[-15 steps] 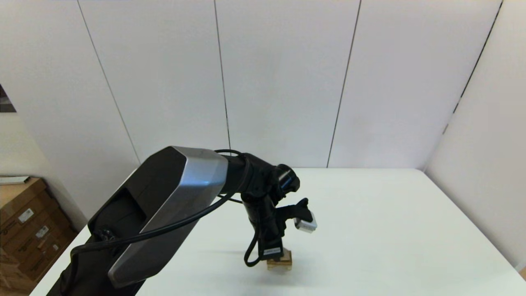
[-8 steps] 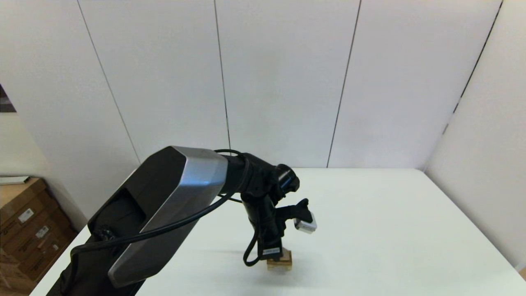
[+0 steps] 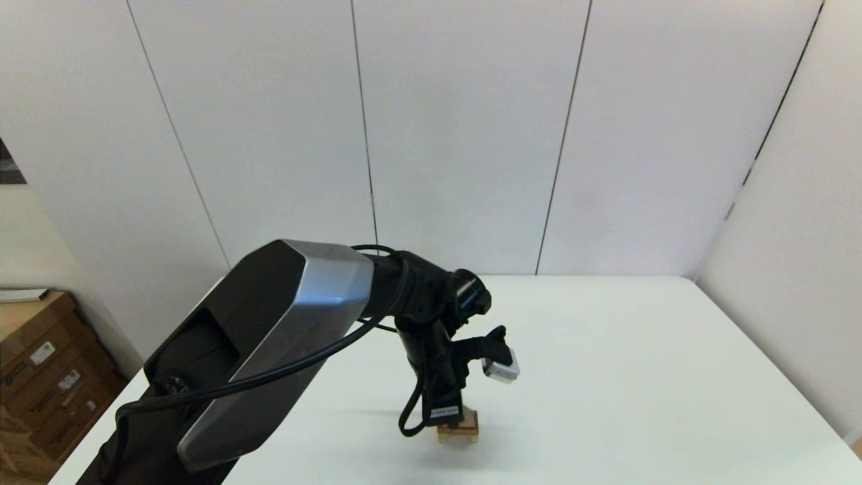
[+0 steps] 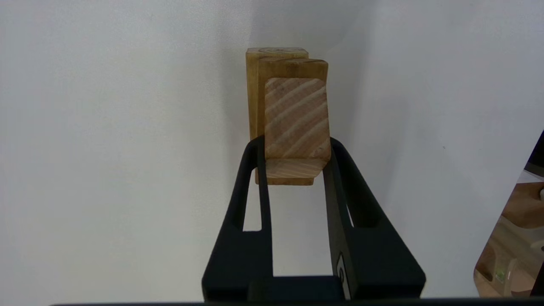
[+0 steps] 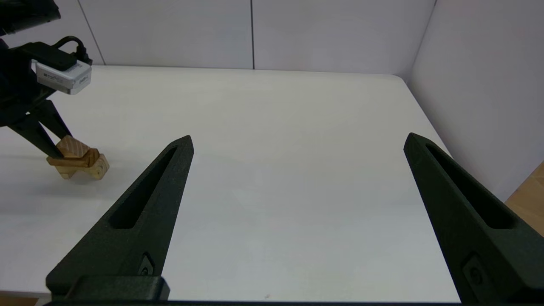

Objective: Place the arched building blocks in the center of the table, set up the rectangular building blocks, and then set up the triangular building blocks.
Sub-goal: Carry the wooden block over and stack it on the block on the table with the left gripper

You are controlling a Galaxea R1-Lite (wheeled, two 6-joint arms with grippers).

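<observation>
My left gripper (image 4: 293, 148) is clamping the triangular block (image 4: 296, 121), which is sitting on top of the rectangular block (image 4: 256, 97) and arched block (image 5: 87, 169), stacked mid-table (image 3: 640, 377). My right gripper (image 5: 297, 144) is idling with fingers spread wide, well apart from the stack.

Your left hand (image 4: 294, 159) has its two black fingers (image 4: 338, 187) closed against the sides of the wedge (image 4: 296, 123), which sits on top of the slab (image 4: 293, 68). Under that you see the arched block (image 4: 254, 93), and white table (image 4: 119, 148) all around the stack.
</observation>
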